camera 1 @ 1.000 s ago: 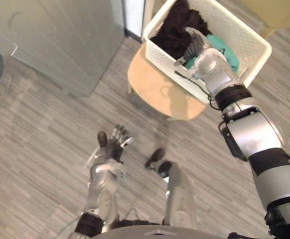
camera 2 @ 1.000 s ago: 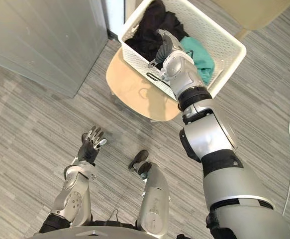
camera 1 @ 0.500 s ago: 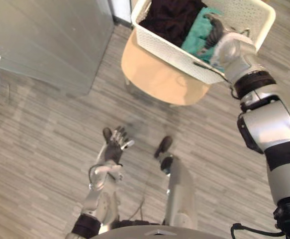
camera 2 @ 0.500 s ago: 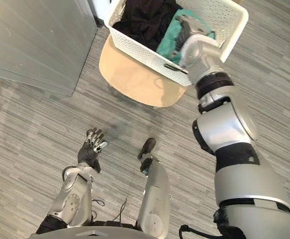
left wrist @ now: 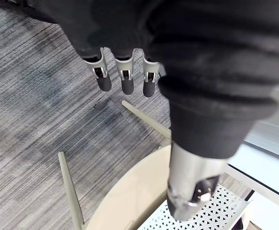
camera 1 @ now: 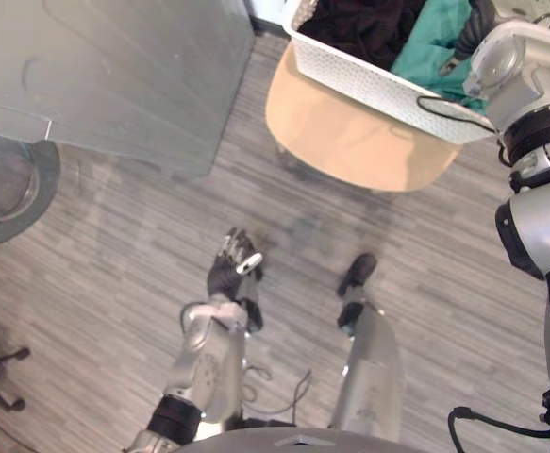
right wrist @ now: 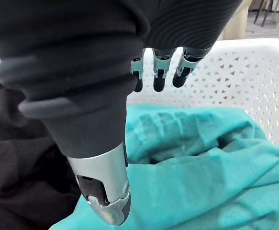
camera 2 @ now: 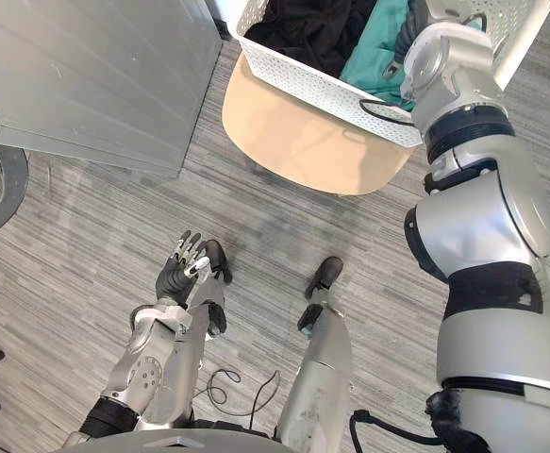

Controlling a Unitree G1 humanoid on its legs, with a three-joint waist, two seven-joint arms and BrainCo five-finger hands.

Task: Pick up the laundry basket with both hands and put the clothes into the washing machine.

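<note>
At the far left stands the grey washing machine [camera 1: 114,75], its round door [camera 1: 1,189] low at the edge of the left eye view and well apart from everything else. Next comes the left hand [camera 2: 182,269], low over the grey plank floor [camera 1: 114,311], its fingers [left wrist: 125,79] straight and loosely spread, holding nothing and touching nothing. Beyond it is a chair with a round pale wooden seat [camera 1: 359,142], and the white laundry basket [camera 1: 378,80] stands on that seat, not lifted. A heap of black clothes [camera 1: 359,24] fills the basket's left part and a teal garment [right wrist: 201,163] lies beside it on the right. The right hand [right wrist: 157,76] is inside the basket above the teal garment, with fingers nearly straight and pointing at the far lattice wall and the thumb set apart; nothing is gripped, and I cannot tell whether it brushes the cloth. The basket looks like thin perforated plastic, so it is probably light and fairly stiff, though the walls may flex if squeezed. The clothes are soft and limp, add little weight, and could spill over the rim if the basket tips. The sensible hold is the rim at two opposite ends, one hand each, fingers hooked under the lip, not into the cloth. The black heap may make the left side a little heavier, so an even lift matters. The left hand is well apart from the basket and would need to reach its near left end.
</note>
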